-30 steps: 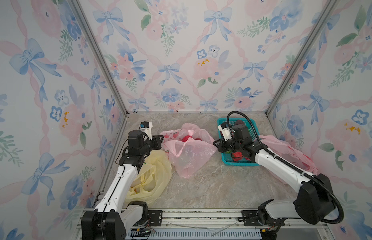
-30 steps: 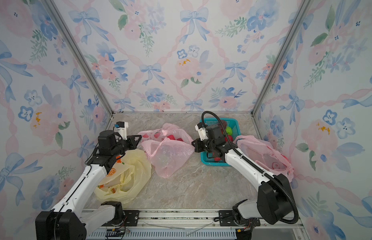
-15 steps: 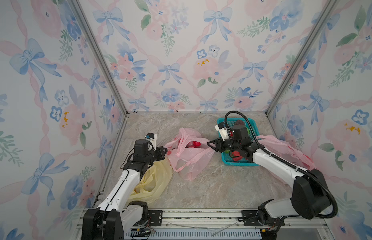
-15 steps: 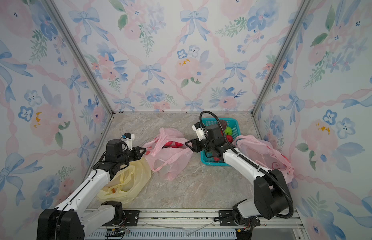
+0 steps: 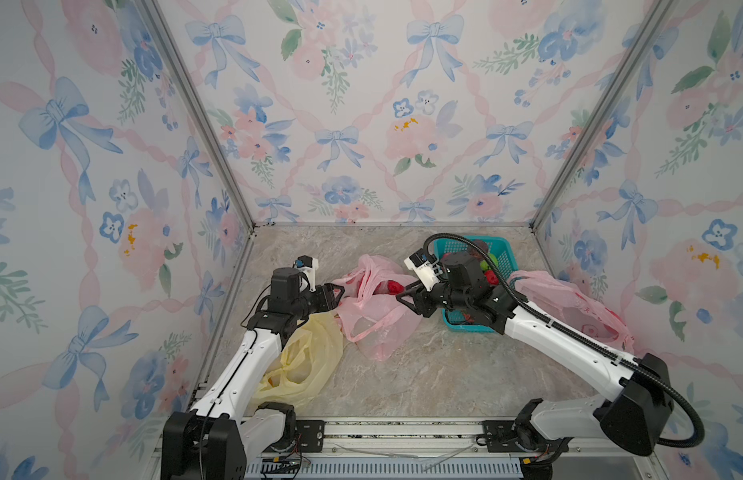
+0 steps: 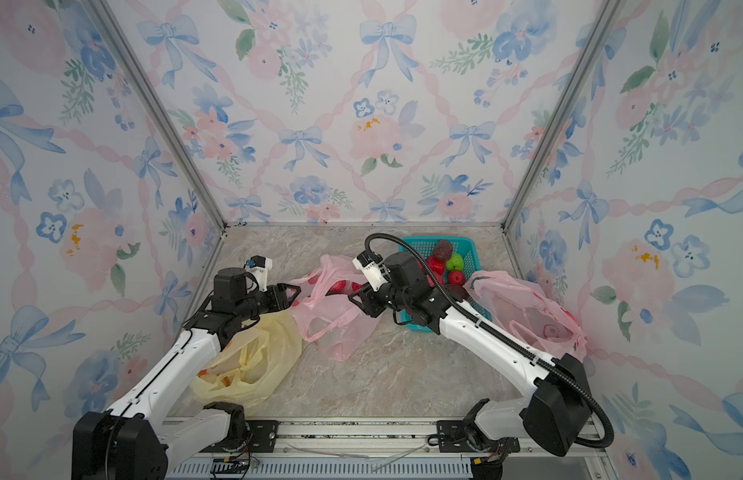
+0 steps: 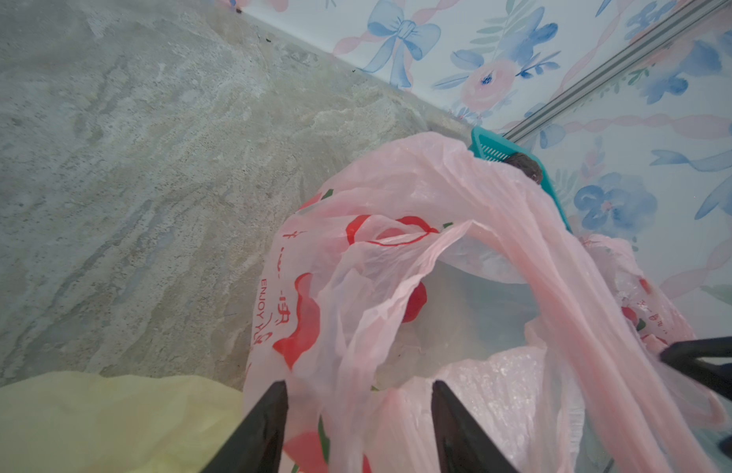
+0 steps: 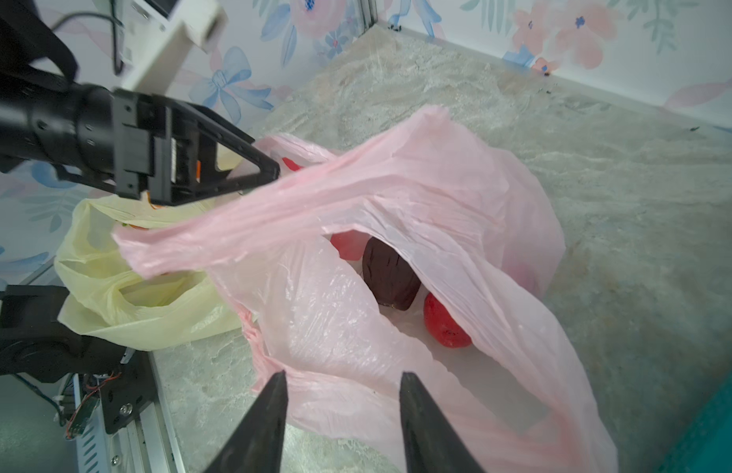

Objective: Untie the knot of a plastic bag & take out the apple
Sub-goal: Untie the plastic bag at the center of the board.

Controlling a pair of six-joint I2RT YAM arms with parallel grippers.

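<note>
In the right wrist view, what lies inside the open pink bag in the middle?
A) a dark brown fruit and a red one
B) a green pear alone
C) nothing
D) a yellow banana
A: through the pink bag's mouth a dark brown fruit lies beside a red fruit.

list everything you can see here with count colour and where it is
pink bag: 1, mouth open, mid table between the claws
pink bag by wall: 1, crumpled, beside the basket at the right wall
yellow bag: 1, pale yellow, under the left arm
basket: 1, teal, back right, with red, green and dark fruit
fruit in pink bag: 1 red, 1 dark brown, a further red piece behind
table: 1, grey marble look
left claw: 1, black, open at the pink bag
right claw: 1, black, open over the bag mouth
</note>
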